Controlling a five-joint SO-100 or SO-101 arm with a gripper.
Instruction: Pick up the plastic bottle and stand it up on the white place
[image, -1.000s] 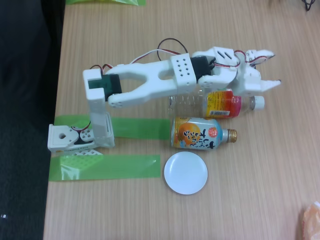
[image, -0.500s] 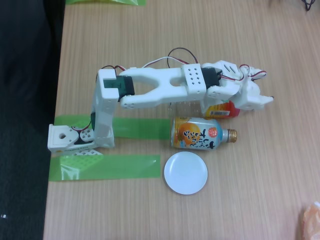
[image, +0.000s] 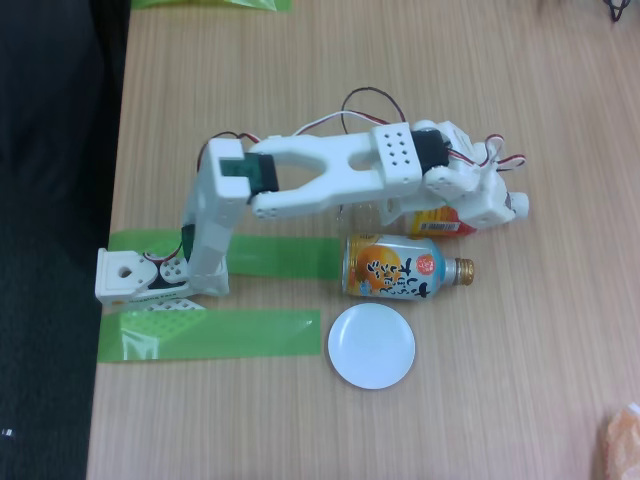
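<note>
Seen in the fixed view: pincer (image: 497, 200) lowered over the neck end of the plastic bottle (image: 440, 222), which lies on its side on the wooden table (image: 560, 330). White cap just visible at the right edge of the pincer, red-and-yellow label directly below and left of it, clear body hidden under the white arm (image: 320, 175). Cannot tell whether the pincer is spread or already pinching the bottle; fingers blend with the white housing. Just below the pincer, lying parallel: light-blue and orange can-bottle (image: 400, 268) with gold cap. Further below and left of the pincer: the white place (image: 371, 346), apart from both bottles. Green tape strips (image: 215, 333) well to the left, near the arm base.
</note>
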